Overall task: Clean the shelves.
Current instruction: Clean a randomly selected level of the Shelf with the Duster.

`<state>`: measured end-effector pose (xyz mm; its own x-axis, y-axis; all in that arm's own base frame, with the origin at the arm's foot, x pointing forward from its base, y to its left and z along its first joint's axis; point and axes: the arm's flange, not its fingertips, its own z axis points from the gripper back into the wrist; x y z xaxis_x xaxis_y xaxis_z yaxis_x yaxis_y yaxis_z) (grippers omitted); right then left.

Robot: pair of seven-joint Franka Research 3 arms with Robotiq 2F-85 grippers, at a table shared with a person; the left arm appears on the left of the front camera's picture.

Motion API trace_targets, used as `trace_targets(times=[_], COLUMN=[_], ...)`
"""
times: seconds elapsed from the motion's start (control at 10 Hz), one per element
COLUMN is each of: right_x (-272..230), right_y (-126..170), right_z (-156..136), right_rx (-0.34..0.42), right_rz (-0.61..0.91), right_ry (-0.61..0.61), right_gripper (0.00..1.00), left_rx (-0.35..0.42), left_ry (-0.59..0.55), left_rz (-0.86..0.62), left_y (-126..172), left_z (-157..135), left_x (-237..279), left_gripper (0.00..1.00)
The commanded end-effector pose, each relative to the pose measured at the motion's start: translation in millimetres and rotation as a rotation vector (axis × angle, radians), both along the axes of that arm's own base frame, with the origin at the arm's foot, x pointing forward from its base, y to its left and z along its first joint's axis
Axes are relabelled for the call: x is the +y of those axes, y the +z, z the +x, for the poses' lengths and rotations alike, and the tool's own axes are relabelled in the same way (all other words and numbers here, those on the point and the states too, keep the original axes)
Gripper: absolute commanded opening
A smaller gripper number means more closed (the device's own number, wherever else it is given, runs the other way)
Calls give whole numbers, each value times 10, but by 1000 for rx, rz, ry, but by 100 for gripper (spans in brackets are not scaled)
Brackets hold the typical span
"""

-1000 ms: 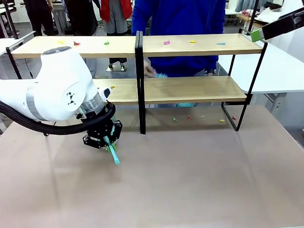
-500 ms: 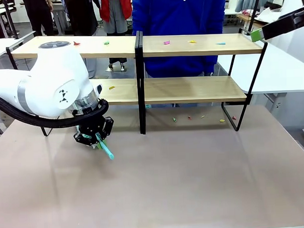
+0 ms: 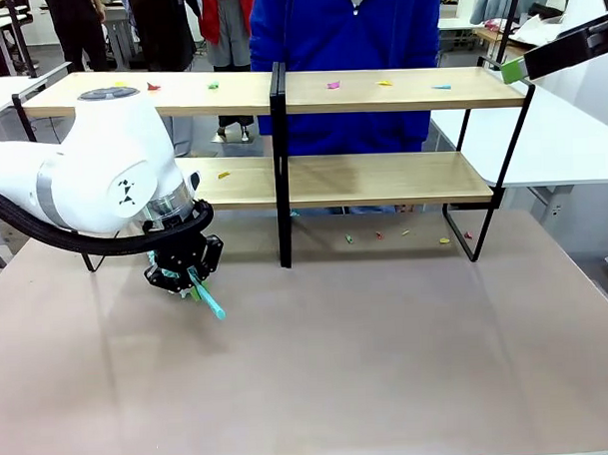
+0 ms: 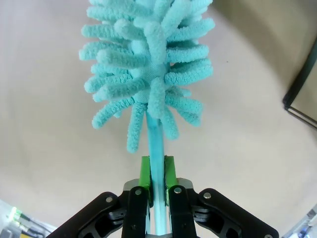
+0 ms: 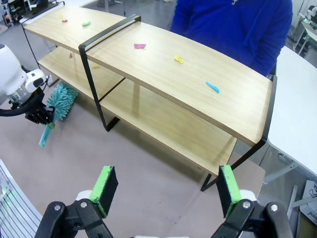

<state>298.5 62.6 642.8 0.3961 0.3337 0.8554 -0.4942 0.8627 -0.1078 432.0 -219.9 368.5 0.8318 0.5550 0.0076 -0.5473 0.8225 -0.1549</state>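
Left gripper [image 3: 184, 275]: pinching the duster [image 4: 146, 69] by its thin teal stem, a green pad on either side; I have it low, close to the table [image 3: 389, 364]
Duster: the fluffy teal head sticks out ahead of the fingers; the stem's tail pokes out behind them, towards my side
Shelves [image 3: 379, 90]: just beyond the duster head; in the left wrist view a black frame foot sits off to one side of the head; two long wood boards, black centre post
Scraps [image 3: 334, 85]: small coloured bits scattered along the top board; two on the lower board near the left gripper; more on the table under the rack
Right gripper [image 5: 167, 191]: spread wide, nothing between its pads; I see it high, off the shelves' right end, well apart from the left gripper
Person [image 3: 348, 46]: blue top, standing behind the shelves, on the far side from both grippers
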Motion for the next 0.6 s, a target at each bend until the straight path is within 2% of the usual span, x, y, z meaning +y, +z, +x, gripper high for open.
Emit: trace_targets(times=[0.0,0.3,0.5], right_x=[-3,-3,-3], right_y=[0,0,0], right_z=[0,0,0], right_rx=[3,3,3], right_rz=[9,9,9], right_ry=[1,1,1], right_gripper=[100,100,100], left_rx=[60,252,204], left_ry=[57,94,161], left_rz=[-45,-26,-30], left_y=[142,217,323], left_z=[-49,-119,-189], left_x=[153,335,455], left_gripper=[12,12,12])
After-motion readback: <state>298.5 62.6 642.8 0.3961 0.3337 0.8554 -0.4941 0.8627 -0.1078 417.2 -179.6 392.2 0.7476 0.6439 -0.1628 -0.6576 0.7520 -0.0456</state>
